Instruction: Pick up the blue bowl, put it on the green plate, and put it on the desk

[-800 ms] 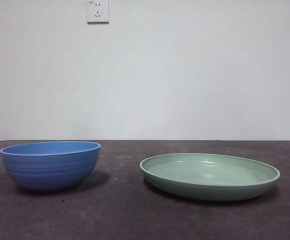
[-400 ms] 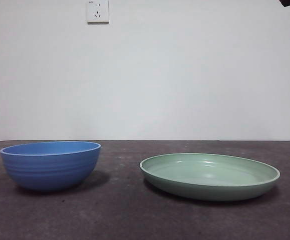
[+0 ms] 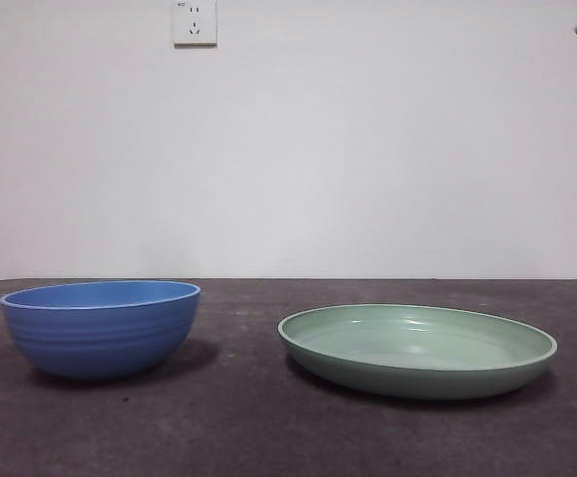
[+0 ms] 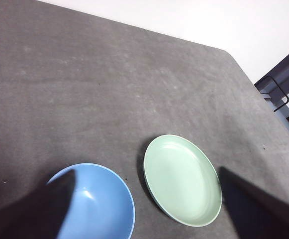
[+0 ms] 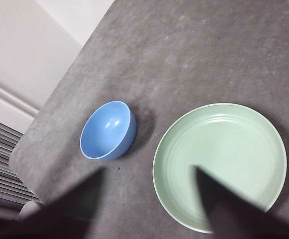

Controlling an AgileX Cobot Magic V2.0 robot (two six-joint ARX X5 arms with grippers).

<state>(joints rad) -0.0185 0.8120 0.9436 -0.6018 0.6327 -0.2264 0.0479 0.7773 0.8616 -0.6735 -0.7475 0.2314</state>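
The left pincer [image 4: 144, 219] hangs high above the surface [image 3: 248, 427], its jaws spread wide and empty; the bowl [image 4: 97, 201] lies partly under one jaw, so this arm looks the nearer one for the pick. The right pincer [image 5: 149, 209] is likewise released and holds nothing, poised over the plate [image 5: 229, 149] with the bowl farther off. In the front view both arms show only as black tips at the top corners. There the bowl [image 3: 100, 328] stands upright at about 9 o'clock of the plate [image 3: 417, 350], apart from it, mouth up. Being round, it has no long axis; a grip across the rim from any side should serve. Nothing has been lifted yet.
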